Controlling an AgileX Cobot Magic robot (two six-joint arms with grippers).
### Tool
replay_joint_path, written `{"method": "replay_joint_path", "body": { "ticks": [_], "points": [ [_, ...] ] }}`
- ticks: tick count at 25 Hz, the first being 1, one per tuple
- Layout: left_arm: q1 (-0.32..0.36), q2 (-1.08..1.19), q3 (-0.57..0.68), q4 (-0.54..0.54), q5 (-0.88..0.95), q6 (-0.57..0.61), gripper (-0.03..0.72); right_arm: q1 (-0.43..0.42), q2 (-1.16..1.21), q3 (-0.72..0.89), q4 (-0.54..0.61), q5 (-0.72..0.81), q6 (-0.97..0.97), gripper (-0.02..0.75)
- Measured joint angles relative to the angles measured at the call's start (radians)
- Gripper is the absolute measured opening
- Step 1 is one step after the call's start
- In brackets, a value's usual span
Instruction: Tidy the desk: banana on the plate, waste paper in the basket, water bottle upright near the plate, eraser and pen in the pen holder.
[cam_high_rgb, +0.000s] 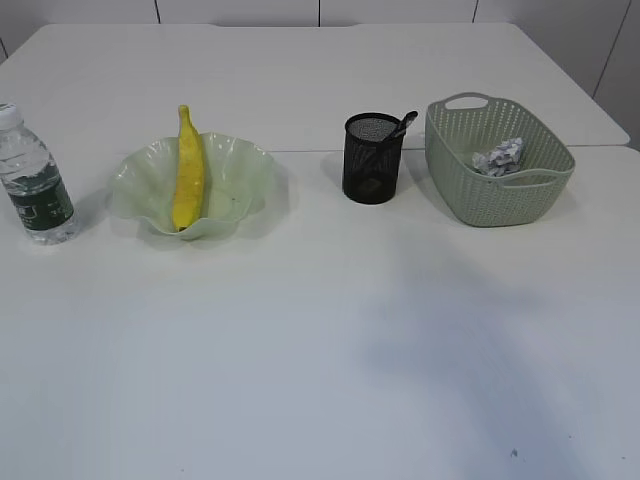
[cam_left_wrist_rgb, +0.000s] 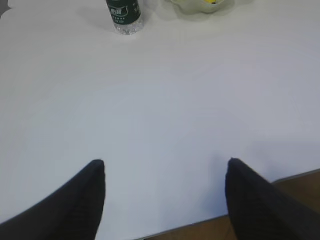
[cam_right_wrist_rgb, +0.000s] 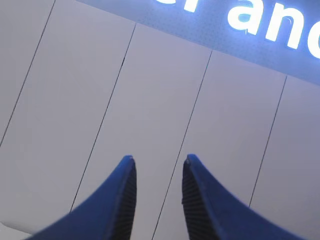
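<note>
On the white desk (cam_high_rgb: 320, 330), the yellow banana (cam_high_rgb: 188, 170) lies in the pale green wavy plate (cam_high_rgb: 240, 180). The water bottle (cam_high_rgb: 35, 178) stands upright left of the plate; it also shows in the left wrist view (cam_left_wrist_rgb: 123, 14). The black mesh pen holder (cam_high_rgb: 372, 158) holds a dark pen (cam_high_rgb: 402, 125). The waste paper (cam_high_rgb: 500, 156) lies in the sage green basket (cam_high_rgb: 470, 190). The eraser is not visible. Neither gripper shows in the exterior view. My left gripper (cam_left_wrist_rgb: 165, 162) is open and empty over the desk's front edge. My right gripper (cam_right_wrist_rgb: 159, 159) is open and empty, facing a panelled wall.
The plate's edge (cam_left_wrist_rgb: 200, 6) shows at the top of the left wrist view. The desk's front edge (cam_left_wrist_rgb: 280, 176) runs beside the left fingers. A seam (cam_high_rgb: 300, 150) crosses the desk behind the objects. Lit letters (cam_right_wrist_rgb: 260, 20) show on the wall.
</note>
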Motion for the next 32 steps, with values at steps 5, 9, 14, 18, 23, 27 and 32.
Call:
{"method": "replay_joint_path", "body": {
  "ticks": [5,9,14,18,23,27,32],
  "points": [
    [0.0,0.0,0.011,0.0,-0.025,0.0,0.533,0.0,0.0,0.0,0.0,0.0,0.0,0.239],
    [0.0,0.0,0.031,0.0,-0.09,0.0,0.533,0.0,0.0,0.0,0.0,0.0,0.0,0.239],
    [0.0,0.0,0.054,0.0,-0.14,0.0,0.532,0.0,0.0,0.0,0.0,0.0,-0.002,0.239],
    [0.0,0.0,0.054,0.0,-0.144,0.0,0.531,0.0,0.0,0.0,0.003,0.03,-0.032,0.239],
    [0.0,0.0,0.054,0.0,-0.144,0.0,0.531,0.0,0.0,0.0,0.226,0.103,-0.269,0.239],
    [0.0,0.0,0.054,0.0,-0.144,0.0,0.524,0.0,0.0,0.0,0.483,0.148,-0.503,0.239],
    [0.0,0.0,0.054,0.0,-0.146,0.0,0.521,0.0,-0.015,0.0,0.697,0.192,-0.694,0.239]
  ]
}}
